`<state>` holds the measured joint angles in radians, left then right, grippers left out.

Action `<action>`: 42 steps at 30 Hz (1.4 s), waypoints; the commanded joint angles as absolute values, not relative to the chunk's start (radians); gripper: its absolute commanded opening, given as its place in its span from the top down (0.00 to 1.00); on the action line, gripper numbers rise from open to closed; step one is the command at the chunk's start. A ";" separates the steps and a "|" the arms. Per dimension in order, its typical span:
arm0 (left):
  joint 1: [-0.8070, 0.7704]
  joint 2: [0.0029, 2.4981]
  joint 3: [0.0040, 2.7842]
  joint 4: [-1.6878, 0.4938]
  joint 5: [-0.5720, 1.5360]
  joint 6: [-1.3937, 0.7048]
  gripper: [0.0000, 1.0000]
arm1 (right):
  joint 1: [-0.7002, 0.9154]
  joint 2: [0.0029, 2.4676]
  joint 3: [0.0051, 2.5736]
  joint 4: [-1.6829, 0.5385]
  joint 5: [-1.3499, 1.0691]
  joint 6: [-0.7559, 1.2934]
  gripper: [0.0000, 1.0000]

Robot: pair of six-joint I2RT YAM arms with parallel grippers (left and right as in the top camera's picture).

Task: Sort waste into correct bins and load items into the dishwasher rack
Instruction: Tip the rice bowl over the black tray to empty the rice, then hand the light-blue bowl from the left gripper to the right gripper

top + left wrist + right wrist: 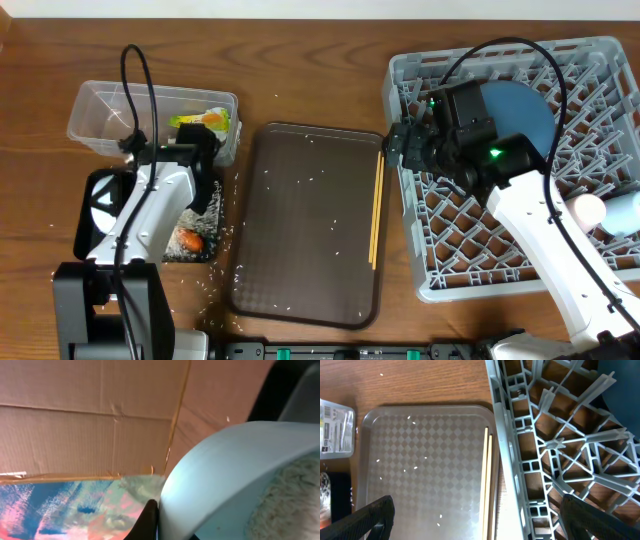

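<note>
2 chopsticks [376,210] lie along the brown tray's [300,230] edge.

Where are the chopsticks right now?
In the overhead view the chopsticks lie on the brown serving tray along its right edge, just beside the left wall of the dishwasher rack.

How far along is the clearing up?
Roughly halfway. Done: the blue plate, pink cup and light-blue cup sit in the rack, the wrapper in the clear tub, the carrot in the black tray. In hand: the left hand grips the light-blue bowl; the right hand hangs open near the chopsticks. Left: those chopsticks on the brown tray, and scattered rice.
</note>
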<state>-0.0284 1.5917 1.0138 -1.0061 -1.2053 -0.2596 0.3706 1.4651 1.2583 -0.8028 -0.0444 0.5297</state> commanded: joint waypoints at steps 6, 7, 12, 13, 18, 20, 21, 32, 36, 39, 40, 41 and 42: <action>-0.059 1.596 1.031 -0.885 -1.301 -0.018 0.94 | 0.368 1.466 1.262 -0.801 -0.034 0.516 0.01; -0.059 1.598 1.031 -0.884 -1.306 -0.002 0.94 | 0.368 1.466 1.262 -0.801 -0.034 0.516 0.01; -0.058 1.600 1.030 -0.850 -1.287 0.060 0.94 | 0.368 1.466 1.262 -0.801 -0.034 0.515 0.01; -0.058 1.604 1.030 -0.853 -1.318 0.082 0.94 | 0.368 1.466 1.262 -0.801 -0.034 0.516 0.01; -0.064 1.605 1.030 -0.757 -1.436 0.248 0.94 | 0.368 1.466 1.262 -0.804 -0.034 0.515 0.01; -0.064 1.605 1.030 -0.695 -1.493 0.291 0.94 | 0.368 1.466 1.262 -0.807 -0.034 0.515 0.01; -0.064 1.605 1.029 -0.682 -1.466 0.227 0.94 | 0.368 1.466 1.262 -0.807 -0.034 0.515 0.01; -0.069 1.607 1.029 -0.624 -1.479 0.300 0.94 | 0.368 1.466 1.262 -0.809 -0.035 0.516 0.01; -0.073 1.608 1.029 -0.691 -1.444 0.298 0.94 | 0.368 1.466 1.262 -0.814 -0.035 0.516 0.01; -0.082 1.607 1.029 -0.661 -1.439 0.299 0.94 | 0.368 1.466 1.262 -0.815 -0.034 0.516 0.01; -0.084 1.607 1.029 -0.661 -1.469 0.321 0.94 | 0.368 1.466 1.262 -0.813 -0.034 0.516 0.01; -0.088 1.605 1.029 -0.658 -1.486 0.318 0.94 | 0.368 1.466 1.262 -0.812 -0.034 0.516 0.01; -0.091 1.604 1.029 -0.652 -1.474 0.313 0.94 | 0.368 1.466 1.262 -0.812 -0.034 0.516 0.01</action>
<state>-0.0818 1.5993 1.0183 -0.6594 -1.4384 0.3119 0.3706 1.4651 1.2583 -0.8127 -0.0444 0.5297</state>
